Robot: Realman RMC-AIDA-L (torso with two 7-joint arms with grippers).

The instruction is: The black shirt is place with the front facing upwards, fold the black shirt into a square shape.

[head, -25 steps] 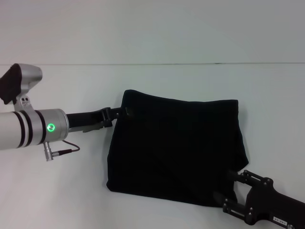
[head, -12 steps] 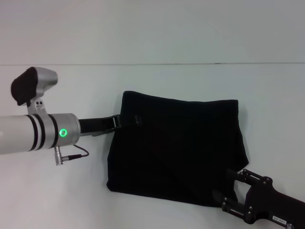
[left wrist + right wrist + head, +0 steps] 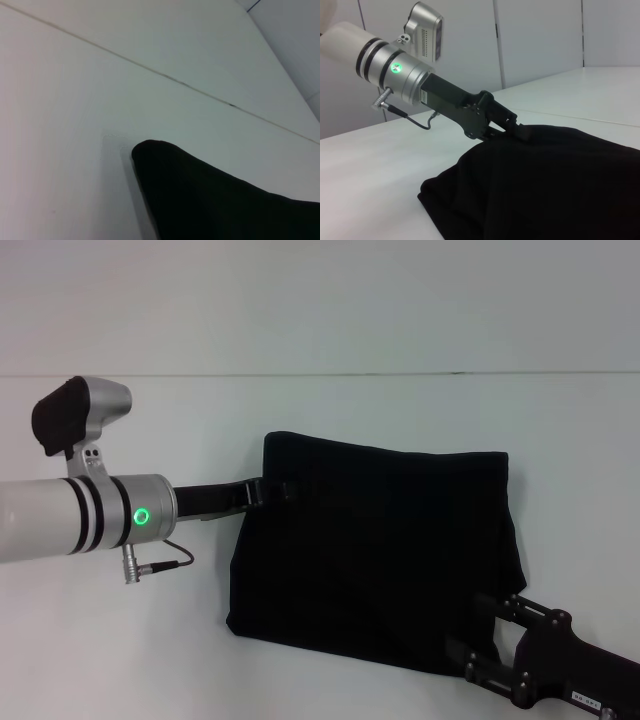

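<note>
Reaching in from the near right corner, the right gripper (image 3: pixel 478 638) sits at the near right edge of the black shirt (image 3: pixel 380 560), its fingers dark against dark cloth but visibly apart. The shirt lies already folded on the white table (image 3: pixel 330 420), a rough four-sided slab with no lettering showing, spreading from those right fingers across to the left ones and away toward the far wall. Its longer run is from side to side, the far edge sloping gently, the near edge nearly straight and flat. In the right wrist view the cloth rises as a soft black hump (image 3: pixel 535 185) over the tabletop. Farther off, the left gripper (image 3: pixel 283 490) lies low at the shirt's far left corner, its fingers (image 3: pixel 512 127) still apart and closing at the hem there; the exact hold is hidden by the fabric. Behind them trail the black wrist block, the silver forearm with a green light (image 3: pixel 142 516) and a thin cable (image 3: pixel 165 558) looping over bare table. The left wrist view shows only a rounded shirt corner (image 3: pixel 160 155) and, beyond it, a seam across the table top. Against a second ago, the left arm has pushed farther right, its fingers now over the cloth, and the shirt's far right corner has shifted slightly right.
</note>
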